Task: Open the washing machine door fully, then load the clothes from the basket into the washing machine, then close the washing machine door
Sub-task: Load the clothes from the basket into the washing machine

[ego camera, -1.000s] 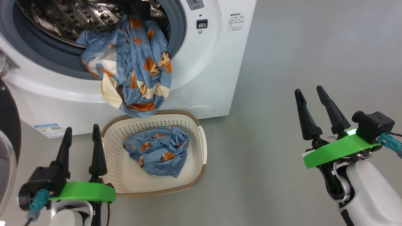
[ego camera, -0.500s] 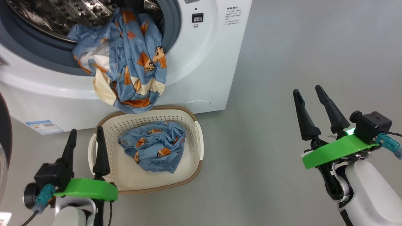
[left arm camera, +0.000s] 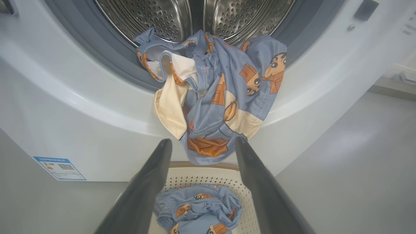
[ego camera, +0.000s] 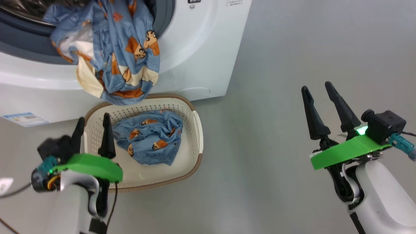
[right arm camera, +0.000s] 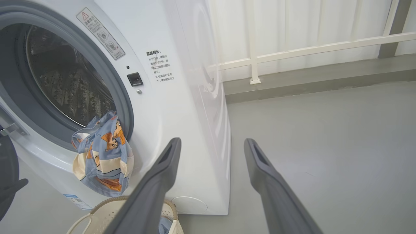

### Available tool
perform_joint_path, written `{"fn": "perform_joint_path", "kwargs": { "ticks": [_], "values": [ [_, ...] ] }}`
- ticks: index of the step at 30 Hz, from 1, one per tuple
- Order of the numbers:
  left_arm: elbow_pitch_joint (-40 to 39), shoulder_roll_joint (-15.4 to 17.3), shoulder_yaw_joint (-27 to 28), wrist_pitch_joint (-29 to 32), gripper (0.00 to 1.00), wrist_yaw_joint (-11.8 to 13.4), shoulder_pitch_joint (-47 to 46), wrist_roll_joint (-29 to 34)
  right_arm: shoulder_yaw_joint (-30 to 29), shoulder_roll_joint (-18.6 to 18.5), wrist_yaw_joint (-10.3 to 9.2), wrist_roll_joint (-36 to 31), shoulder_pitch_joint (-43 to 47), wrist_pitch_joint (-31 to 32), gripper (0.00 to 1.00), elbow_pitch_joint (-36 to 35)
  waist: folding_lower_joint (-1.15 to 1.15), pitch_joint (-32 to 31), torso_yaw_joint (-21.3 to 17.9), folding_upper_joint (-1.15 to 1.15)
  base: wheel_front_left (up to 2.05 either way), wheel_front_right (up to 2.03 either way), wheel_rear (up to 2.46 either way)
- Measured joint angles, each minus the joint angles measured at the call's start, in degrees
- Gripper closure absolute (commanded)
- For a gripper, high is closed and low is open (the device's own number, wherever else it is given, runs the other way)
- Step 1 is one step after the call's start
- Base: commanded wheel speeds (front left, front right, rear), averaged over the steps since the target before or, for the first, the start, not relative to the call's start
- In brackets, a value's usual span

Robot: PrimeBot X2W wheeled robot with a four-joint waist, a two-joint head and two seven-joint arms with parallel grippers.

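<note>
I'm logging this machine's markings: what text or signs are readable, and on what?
"温馨提示:" heads the printed notice on the washer front; lines beneath too small to read.
Warning triangle on the sticker beside the drum mouth; its text too small.
The blue label with QR code, low on front: unreadable.

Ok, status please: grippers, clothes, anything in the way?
Left gripper open, empty, by the basket. Right gripper open, empty, over floor. One garment hangs out of the washing machine mouth; second garment lies in basket. Hanging one may hinder closing.
</note>
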Motion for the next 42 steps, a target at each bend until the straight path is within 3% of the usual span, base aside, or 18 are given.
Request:
{"fn": "perform_joint_path", "kwargs": {
  "ticks": [11,20,30,38,42],
  "values": [
    [14.48,2.94,-2.45,1.13,0.0,-0.93,-13.04,-5.04,-0.07,0.32,0.0,-0.04,-3.1,0.0,0.0,-1.22,0.0,5.44,-0.98,0.0,0.0,0.0,0.0],
    [21.15,6.04,-8.37,1.7,0.0,-1.01,-20.0,-12.7,-0.23,0.87,0.0,-0.04,-4.24,0.0,0.0,-2.05,0.0,10.2,-2.83,0.0,0.0,0.0,0.0],
    [23.81,10.34,-14.79,0.36,0.0,-1.01,-25.82,-17.9,-0.27,1.23,0.0,-0.46,-6.29,0.0,0.0,-3.19,0.0,14.69,-4.84,0.0,0.0,0.0,0.0],
    [23.04,11.76,-20.28,-2.71,0.0,-1.01,-29.81,-19.31,-0.41,1.45,0.0,-0.57,-6.32,0.0,0.0,-3.43,0.0,16.94,-5.67,0.0,0.0,0.0,0.0],
    [22.34,11.77,-20.43,-3.36,0.0,-1.01,-31.65,-19.2,-0.44,1.53,0.0,-0.96,-6.33,0.0,0.0,-3.44,0.0,17.14,-5.55,0.0,0.0,0.0,0.0]
  ]
}}
